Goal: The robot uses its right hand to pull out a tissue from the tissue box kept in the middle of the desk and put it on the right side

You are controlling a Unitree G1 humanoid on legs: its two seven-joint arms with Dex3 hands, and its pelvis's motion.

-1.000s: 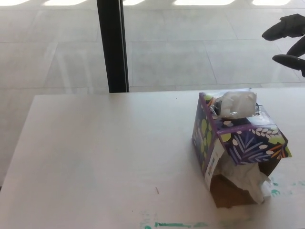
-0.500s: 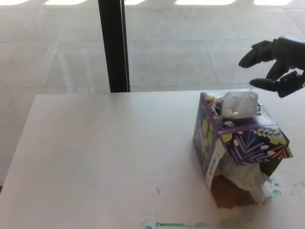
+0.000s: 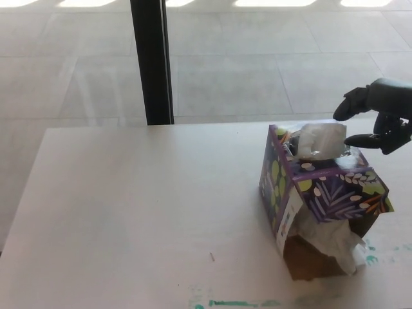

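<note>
One head camera looks down across the desk [image 3: 129, 206] toward the floor [image 3: 257, 64].

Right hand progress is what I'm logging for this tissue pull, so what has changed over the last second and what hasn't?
The right hand has come down from the upper right toward the tissue sticking out of the tissue box. Its fingers are spread, beside the tissue, and nothing is held yet. The box, with its torn front side, has not moved on the desk.
</note>
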